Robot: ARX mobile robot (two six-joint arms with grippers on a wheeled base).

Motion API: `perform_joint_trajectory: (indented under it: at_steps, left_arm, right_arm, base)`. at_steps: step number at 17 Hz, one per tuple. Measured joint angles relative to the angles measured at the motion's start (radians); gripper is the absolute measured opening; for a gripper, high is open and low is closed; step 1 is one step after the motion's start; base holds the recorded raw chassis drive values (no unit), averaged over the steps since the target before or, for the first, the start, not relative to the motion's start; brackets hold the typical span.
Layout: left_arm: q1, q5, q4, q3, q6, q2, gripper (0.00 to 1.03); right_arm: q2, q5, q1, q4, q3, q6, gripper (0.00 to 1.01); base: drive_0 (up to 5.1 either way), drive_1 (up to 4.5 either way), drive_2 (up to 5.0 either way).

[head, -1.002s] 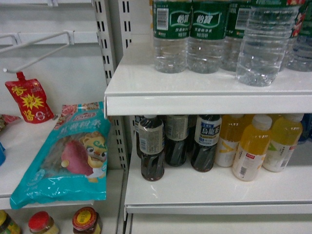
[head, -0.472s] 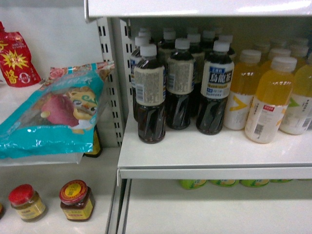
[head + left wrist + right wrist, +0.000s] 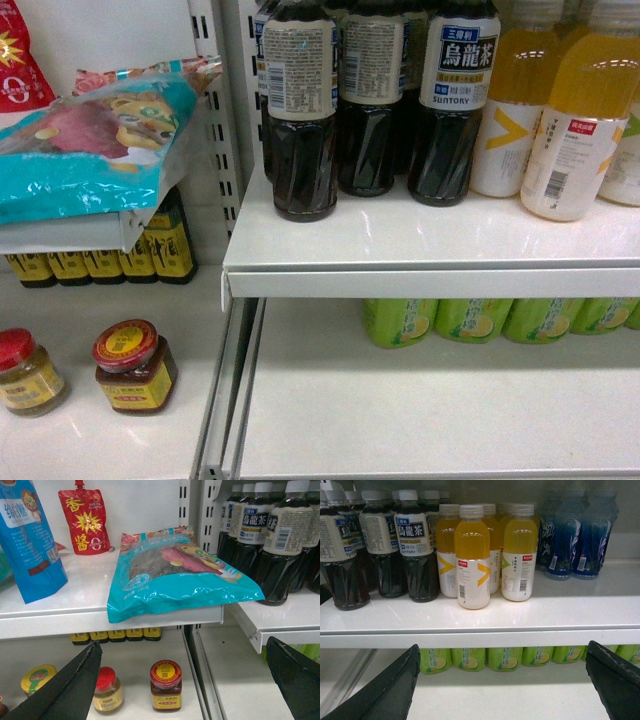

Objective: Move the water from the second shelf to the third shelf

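Currently no water bottle shows in any view, so its bearing and nearer arm cannot be judged; left gripper [image 3: 182,680] and right gripper [image 3: 502,680] hang spread, empty, facing the teal bag and jars, and the orange juice bottles [image 3: 385,100] and green cans, respectively.

The dark tea bottles [image 3: 458,100] read "烏龍茶" and "SUNTORY"; the red pouch [image 3: 84,522] reads "香" and "酱"
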Motion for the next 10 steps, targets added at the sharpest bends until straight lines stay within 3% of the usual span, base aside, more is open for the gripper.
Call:
perform_joint_trajectory:
  at_steps: [10]
  left_arm:
    - [0.000,0.000,0.001,0.000,0.000,0.000,0.98]
  right_arm:
    - [0.000,0.000,0.000,0.001,0.000,0.000,0.98]
  base:
    - [0.0,0.00,0.0]
